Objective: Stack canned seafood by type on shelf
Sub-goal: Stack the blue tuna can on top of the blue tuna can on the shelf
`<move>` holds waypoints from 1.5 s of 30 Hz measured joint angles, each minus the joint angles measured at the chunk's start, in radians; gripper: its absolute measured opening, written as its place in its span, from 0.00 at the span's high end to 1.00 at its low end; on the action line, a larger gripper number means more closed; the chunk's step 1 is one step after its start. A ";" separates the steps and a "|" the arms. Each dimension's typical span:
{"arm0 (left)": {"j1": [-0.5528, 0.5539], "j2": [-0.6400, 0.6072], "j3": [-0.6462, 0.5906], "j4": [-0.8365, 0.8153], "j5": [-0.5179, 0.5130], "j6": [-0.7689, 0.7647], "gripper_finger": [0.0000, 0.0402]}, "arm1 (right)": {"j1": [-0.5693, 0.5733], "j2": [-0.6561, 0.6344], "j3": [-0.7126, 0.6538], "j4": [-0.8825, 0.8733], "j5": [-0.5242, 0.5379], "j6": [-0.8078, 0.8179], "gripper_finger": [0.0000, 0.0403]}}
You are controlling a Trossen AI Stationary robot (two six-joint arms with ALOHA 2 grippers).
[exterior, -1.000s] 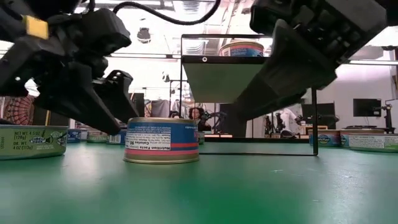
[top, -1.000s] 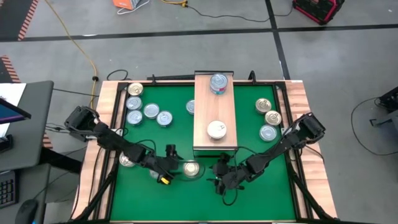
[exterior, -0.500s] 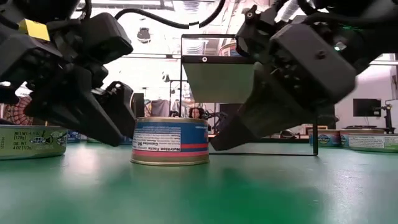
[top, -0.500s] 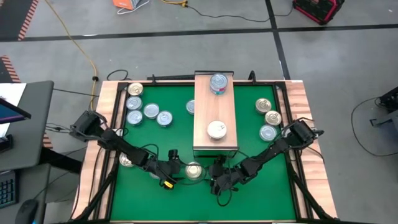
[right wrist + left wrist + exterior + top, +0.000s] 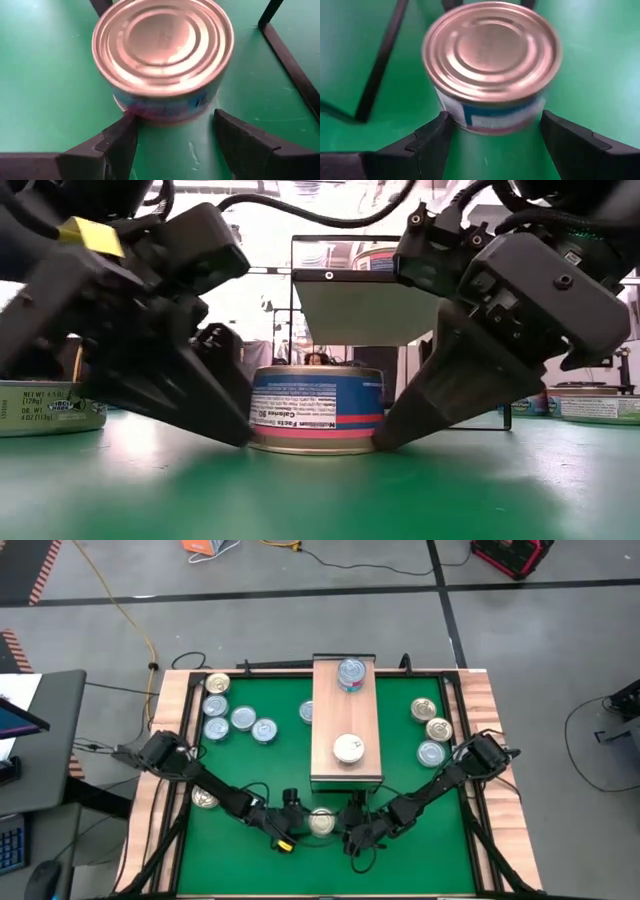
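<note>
A gold-topped can (image 5: 322, 822) with a blue and pink label (image 5: 315, 408) stands upright on the green mat, just near of the shelf (image 5: 346, 720). My left gripper (image 5: 300, 816) is open at its left side and my right gripper (image 5: 346, 827) is open at its right side. Each wrist view shows that arm's two fingers straddling the can (image 5: 492, 60) (image 5: 162, 50). A blue-silver can (image 5: 351, 673) and a white-topped can (image 5: 348, 748) sit on the shelf's plank top. My left gripper (image 5: 495, 120) comes slanting down from the table's left, with its open fingers on either side of the can. One fingertip (image 5: 442, 125) lies against the lower wall (image 5: 252, 438) on the can's left side. The can stands upright on the mat. My right gripper (image 5: 174, 117) comes slanting down from the table's right, fingers open around the can. One fingertip (image 5: 127, 125) meets the foot of the can's wall (image 5: 378, 442) on its right side. The can rests on the mat, not lifted.
Several cans lie on the mat left of the shelf (image 5: 243, 718), one more sits by the left border (image 5: 205, 798), and three lie to the right (image 5: 431, 752). The shelf's black frame legs (image 5: 290, 55) stand close behind the can. Open mat lies toward the near edge.
My left gripper has moved toward the table's right and near edge, sliding the can that way along the mat, still upright. My right gripper has come down and the can has slid up against one of its fingers.
</note>
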 joint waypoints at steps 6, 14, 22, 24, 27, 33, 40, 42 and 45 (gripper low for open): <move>-0.001 0.053 0.063 -0.010 -0.028 0.021 0.28 | 0.002 0.000 -0.001 0.040 0.006 -0.051 0.29; 0.000 0.039 0.070 -0.021 -0.056 0.053 0.28 | 0.022 -0.099 0.050 -0.071 0.082 -0.071 0.29; 0.001 0.039 0.071 -0.011 -0.083 0.047 0.28 | -0.006 -0.125 0.050 -0.071 0.084 -0.075 0.29; 0.003 0.039 0.072 -0.012 -0.084 0.046 0.28 | -0.020 -0.113 0.050 -0.067 0.080 -0.075 0.29; 0.005 0.039 0.072 -0.033 -0.077 0.039 0.28 | -0.032 -0.109 0.055 -0.089 0.069 -0.073 0.29; -0.009 -0.005 0.071 -0.087 -0.077 0.035 0.28 | 0.026 -0.184 0.086 -0.226 0.076 -0.039 0.29; -0.008 -0.026 0.070 -0.087 -0.076 0.038 0.28 | 0.088 -0.185 0.087 -0.417 0.034 0.077 0.29; 0.002 -0.025 0.070 -0.085 -0.047 0.028 0.28 | 0.090 -0.146 0.087 -0.418 0.017 0.078 0.29; 0.022 -0.025 0.070 -0.085 0.000 0.005 0.28 | 0.073 -0.092 0.085 -0.411 0.016 0.060 0.29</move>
